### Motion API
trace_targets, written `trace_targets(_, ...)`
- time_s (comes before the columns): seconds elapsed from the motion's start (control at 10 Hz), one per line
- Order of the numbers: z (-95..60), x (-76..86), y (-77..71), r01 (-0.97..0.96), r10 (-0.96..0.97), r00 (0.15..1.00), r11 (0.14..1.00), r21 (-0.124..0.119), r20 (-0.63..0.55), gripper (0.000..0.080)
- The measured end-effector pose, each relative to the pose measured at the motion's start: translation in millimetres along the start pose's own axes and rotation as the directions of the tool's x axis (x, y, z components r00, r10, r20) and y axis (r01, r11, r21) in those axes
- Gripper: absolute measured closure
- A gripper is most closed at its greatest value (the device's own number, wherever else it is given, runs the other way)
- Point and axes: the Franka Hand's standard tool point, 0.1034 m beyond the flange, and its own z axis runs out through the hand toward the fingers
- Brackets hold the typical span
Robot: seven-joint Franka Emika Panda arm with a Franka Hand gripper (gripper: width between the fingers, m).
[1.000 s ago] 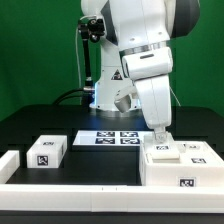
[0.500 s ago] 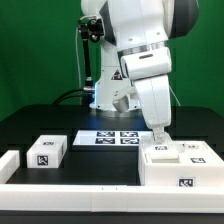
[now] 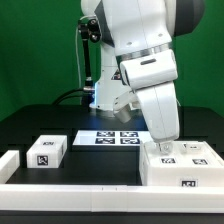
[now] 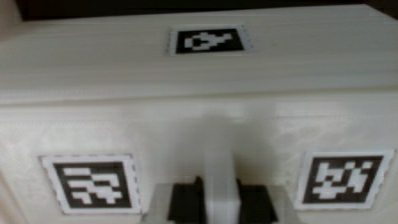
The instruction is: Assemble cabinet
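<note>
On the counter the cabinet sits just in front of the marker board, toward the exterior view's right. The fingers pinch a thin white wall on its top; move slowly, grip square, so it cannot twist

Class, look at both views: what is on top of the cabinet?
Square tags show on the cabinet top, and the claw hangs right over it. The wrist view shows the contact spot, so the grip is visible.
</note>
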Motion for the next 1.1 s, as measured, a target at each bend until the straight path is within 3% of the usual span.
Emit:
trace_targets(0.3,0.4,-0.2,-0.5,0.004,-0.004,1.000,1.000,0.001,0.000,0.0729)
trace_targets(0.4,0.5,-0.2,-0.6,0.004,-0.004,1.000,1.000,0.001,0.000,0.0535)
trace_targets(0.5,-0.3,0.1,-0.2,0.002,-0.002,1.000,1.000,-0.001,0.000,0.0535)
trace_targets(0.6,-9.6,1.1,1.4,-0.009,0.009,1.000,1.000,-0.013,0.010,0.0334)
trace_targets(0.7,-21.0,2.0,-1.2,-0.010,0.011,1.000,1.000,-0.025,0.026,0.0334)
trace_targets(0.8,-29.1,2.0,-9.1,-0.009,0.010,0.999,1.000,-0.029,0.043,0.0184)
trace_targets(1.0,-29.0,0.3,-26.6,-0.008,0.010,0.998,0.999,-0.031,0.057,0.0157)
trace_targets(1.1,-28.4,0.0,-26.1,-0.009,0.010,0.998,1.000,-0.029,0.056,0.0152)
